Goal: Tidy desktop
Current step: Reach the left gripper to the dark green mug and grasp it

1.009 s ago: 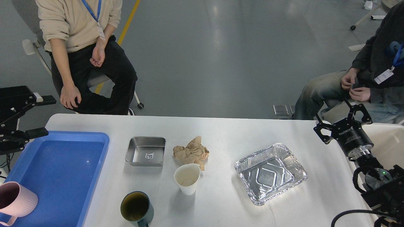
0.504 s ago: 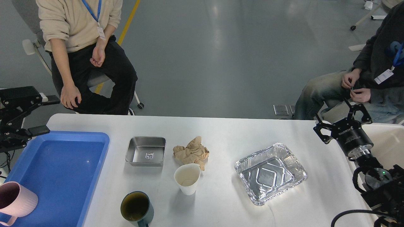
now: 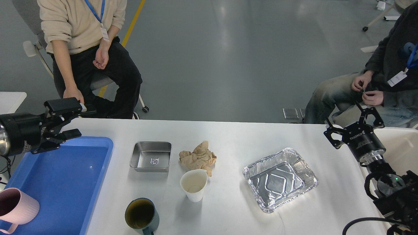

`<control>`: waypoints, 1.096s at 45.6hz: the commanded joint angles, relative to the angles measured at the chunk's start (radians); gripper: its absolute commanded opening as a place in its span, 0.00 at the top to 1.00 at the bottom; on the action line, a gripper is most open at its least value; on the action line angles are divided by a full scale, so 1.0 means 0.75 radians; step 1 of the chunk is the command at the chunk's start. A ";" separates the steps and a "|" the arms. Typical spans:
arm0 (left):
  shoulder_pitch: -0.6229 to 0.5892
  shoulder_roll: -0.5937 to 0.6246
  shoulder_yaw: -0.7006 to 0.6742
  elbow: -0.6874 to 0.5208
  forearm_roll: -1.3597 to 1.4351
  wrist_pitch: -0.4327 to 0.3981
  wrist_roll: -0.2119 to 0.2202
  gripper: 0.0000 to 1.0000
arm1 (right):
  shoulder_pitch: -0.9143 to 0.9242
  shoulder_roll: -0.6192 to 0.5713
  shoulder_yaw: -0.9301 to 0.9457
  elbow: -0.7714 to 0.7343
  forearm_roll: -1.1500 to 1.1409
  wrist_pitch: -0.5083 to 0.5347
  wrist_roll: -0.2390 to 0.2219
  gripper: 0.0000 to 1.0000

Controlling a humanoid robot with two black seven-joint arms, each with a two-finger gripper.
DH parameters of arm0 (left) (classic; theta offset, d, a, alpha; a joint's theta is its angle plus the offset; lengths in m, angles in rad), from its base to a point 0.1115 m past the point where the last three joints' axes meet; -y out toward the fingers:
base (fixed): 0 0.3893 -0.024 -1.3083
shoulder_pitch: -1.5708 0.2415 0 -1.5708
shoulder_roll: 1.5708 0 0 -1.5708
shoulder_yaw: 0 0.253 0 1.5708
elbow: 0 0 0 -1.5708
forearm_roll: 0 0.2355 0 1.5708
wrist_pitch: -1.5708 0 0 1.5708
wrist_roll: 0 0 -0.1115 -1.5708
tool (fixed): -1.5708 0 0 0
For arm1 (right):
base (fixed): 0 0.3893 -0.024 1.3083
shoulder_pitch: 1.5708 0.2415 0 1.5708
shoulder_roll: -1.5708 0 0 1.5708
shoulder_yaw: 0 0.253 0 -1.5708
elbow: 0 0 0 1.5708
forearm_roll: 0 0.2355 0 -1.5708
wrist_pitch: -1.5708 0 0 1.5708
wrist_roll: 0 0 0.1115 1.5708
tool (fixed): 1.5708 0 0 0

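Note:
The white desktop (image 3: 235,137) carries a square steel tray (image 3: 151,156), a crumpled brown paper (image 3: 198,157), a white paper cup (image 3: 194,184), a dark teal mug (image 3: 141,215) and a foil tray (image 3: 280,179). At its left end lies a blue plastic tray (image 3: 58,182) with a pink mug (image 3: 16,207) in its near corner. My left gripper (image 3: 74,120) hangs open and empty above the blue tray's far left corner. Open too, my right gripper (image 3: 349,119) hovers off the desktop's far right corner, beyond the foil tray.
One person (image 3: 88,55) sits behind the desktop's far left corner, close to my left gripper. Another person (image 3: 382,81) sits at the far right, just behind my right gripper. A small white table (image 3: 403,147) shows at the left edge.
My left arm has swung in from the left edge toward the desktop, its gripper now over the blue tray's far corner. The right arm has barely moved.

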 commanded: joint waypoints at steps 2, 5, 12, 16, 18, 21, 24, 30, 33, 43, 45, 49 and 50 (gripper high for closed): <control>-0.371 -0.136 0.411 0.089 0.011 0.049 0.005 0.04 | 0.002 -0.001 0.000 0.003 -0.002 0.000 0.000 0.00; -0.519 -0.214 0.577 0.120 0.011 0.053 0.007 0.04 | -0.002 -0.001 0.000 0.003 -0.002 0.000 0.000 0.00; -0.762 -0.363 0.851 0.159 0.011 0.063 0.024 0.04 | -0.002 -0.001 0.000 0.003 -0.002 0.000 0.000 0.00; -0.865 -0.441 0.965 0.173 0.011 0.061 0.034 0.04 | -0.002 -0.001 0.000 0.003 -0.002 0.000 0.000 0.00; -0.910 -0.461 1.025 0.173 0.011 0.059 0.042 0.04 | -0.002 -0.001 0.000 0.003 -0.002 0.000 0.000 0.00; -0.973 -0.482 1.101 0.159 0.009 0.051 0.052 0.04 | -0.002 -0.001 -0.002 0.003 -0.002 0.000 0.000 0.00; -1.020 -0.488 1.172 0.144 0.009 0.037 0.060 0.04 | -0.002 0.001 0.000 0.003 -0.002 0.000 0.000 0.00; -1.112 -0.474 1.313 0.106 0.007 -0.035 0.065 0.04 | -0.002 -0.001 0.000 0.003 -0.002 0.000 0.000 0.00; -1.143 -0.462 1.375 0.063 0.007 -0.068 0.071 0.04 | -0.002 -0.001 0.000 0.003 -0.002 0.000 0.000 0.00; -1.159 -0.376 1.528 0.009 0.009 -0.164 0.089 0.04 | -0.002 -0.001 0.000 0.003 -0.002 0.000 0.000 0.00; -1.159 -0.361 1.559 0.009 0.009 -0.166 0.091 0.04 | -0.004 0.001 0.000 0.003 -0.002 0.000 0.000 0.00; -1.159 -0.325 1.636 -0.007 0.015 -0.188 0.091 0.04 | -0.004 -0.001 0.000 0.003 -0.002 0.000 0.000 0.00; -1.159 -0.320 1.651 -0.007 0.019 -0.193 0.091 0.04 | -0.004 -0.001 0.000 0.003 -0.002 0.000 0.000 0.00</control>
